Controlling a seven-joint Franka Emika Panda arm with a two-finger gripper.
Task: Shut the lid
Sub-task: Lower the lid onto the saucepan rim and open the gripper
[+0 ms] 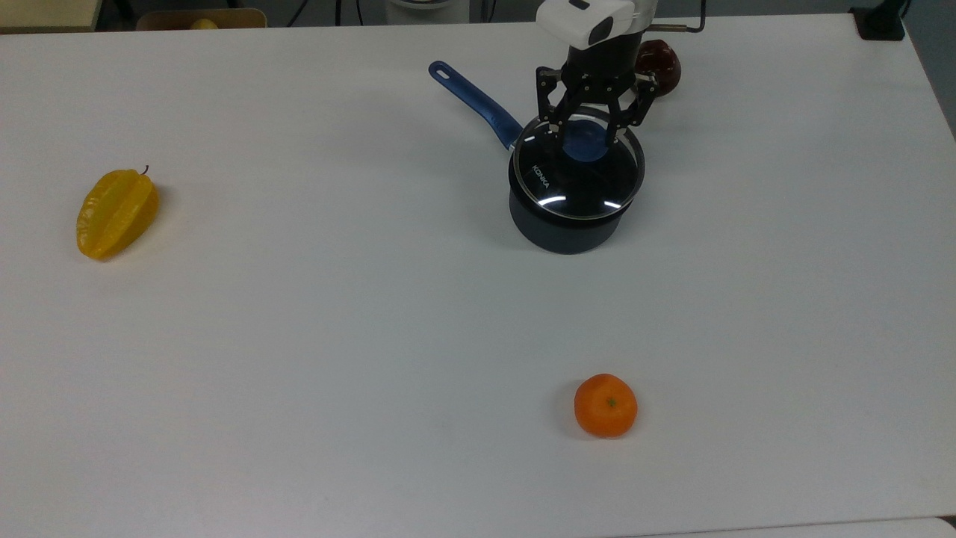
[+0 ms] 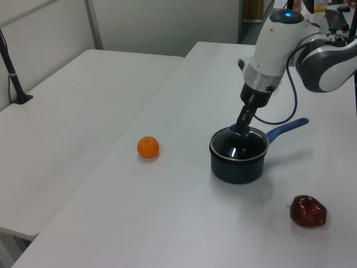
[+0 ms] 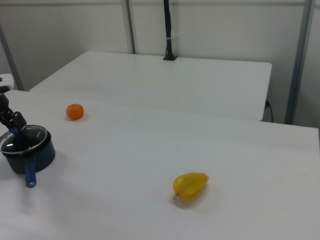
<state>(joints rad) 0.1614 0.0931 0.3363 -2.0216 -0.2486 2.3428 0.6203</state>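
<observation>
The lid (image 1: 579, 179), clear glass with a metal rim and white lettering, lies flat over the mouth of the dark saucepan (image 1: 567, 232), covering it. My gripper (image 1: 585, 133) reaches down from above, its two fingers standing on either side of the lid's blue knob (image 1: 585, 143) and shut on it. The pan's blue handle (image 1: 474, 101) points to the top view's upper left. In the left view the gripper (image 2: 242, 129) meets the lid (image 2: 239, 146) on the pan (image 2: 239, 167). In the right view the pan (image 3: 20, 160) and the gripper (image 3: 14, 125) sit at the far left.
A dark red apple (image 1: 661, 60) lies just behind the arm, close to the pan. An orange (image 1: 606, 405) sits toward the top view's bottom edge, and a yellow starfruit (image 1: 117, 213) at the top view's far left. A second white table (image 2: 67, 111) adjoins this one.
</observation>
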